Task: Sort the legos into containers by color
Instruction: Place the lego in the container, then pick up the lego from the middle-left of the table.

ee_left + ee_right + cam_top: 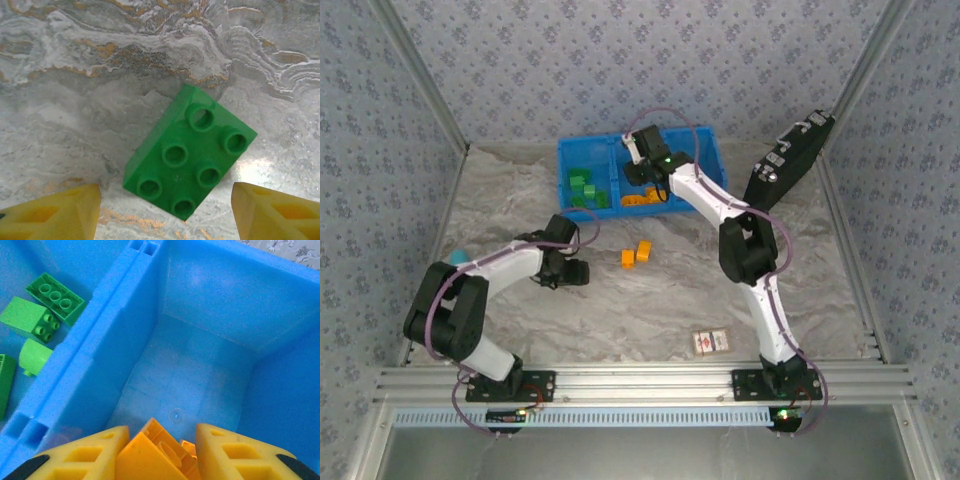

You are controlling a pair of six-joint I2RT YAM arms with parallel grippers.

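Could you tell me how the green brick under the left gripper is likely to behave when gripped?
The green brick looks like hard moulded plastic, so probably stiff and light. It lies flat, studs up, so it should not roll. Its sides sit skewed to the fingers, so it may twist as they close.

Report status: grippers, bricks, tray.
Left gripper open over green brick on table. Right gripper above tray, right compartment; orange brick between fingers, grip unclear. Nothing blocking either.
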